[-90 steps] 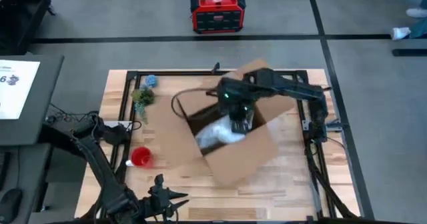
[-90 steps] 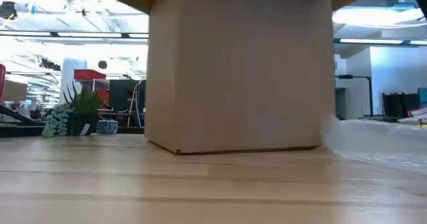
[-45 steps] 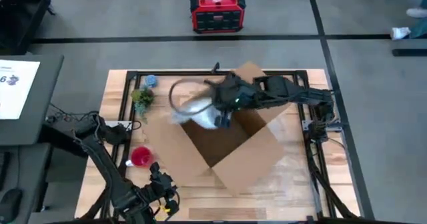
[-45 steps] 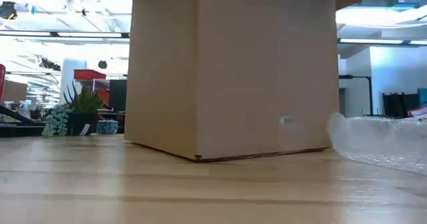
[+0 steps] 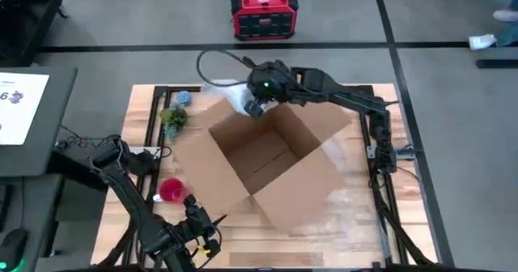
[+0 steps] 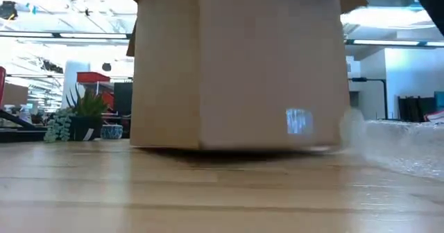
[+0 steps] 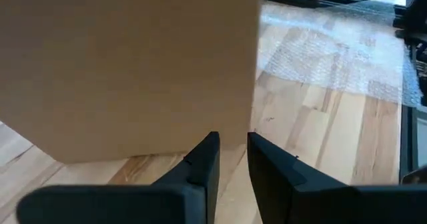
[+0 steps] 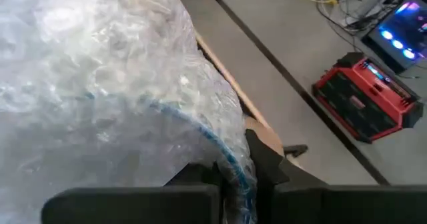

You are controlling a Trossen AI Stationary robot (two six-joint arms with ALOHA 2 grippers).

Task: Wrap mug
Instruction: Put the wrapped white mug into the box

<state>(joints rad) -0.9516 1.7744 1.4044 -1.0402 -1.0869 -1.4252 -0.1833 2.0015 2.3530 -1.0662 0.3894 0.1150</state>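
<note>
I see the right gripper (image 5: 252, 106) has lifted the bubble-wrap bundle (image 5: 236, 95) (mug not inside, but on the table) clear of the box (image 5: 267, 163), still clenched; wrapping still to do.

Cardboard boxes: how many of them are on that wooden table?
1. One large open brown cardboard box stands mid-table, beside the sheet of clear bubble wrap. Its inside looks empty from above; the low view sees nothing behind it.

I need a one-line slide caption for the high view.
Right gripper holds a bubble-wrap bundle beyond the open cardboard box; left gripper waits.
</note>
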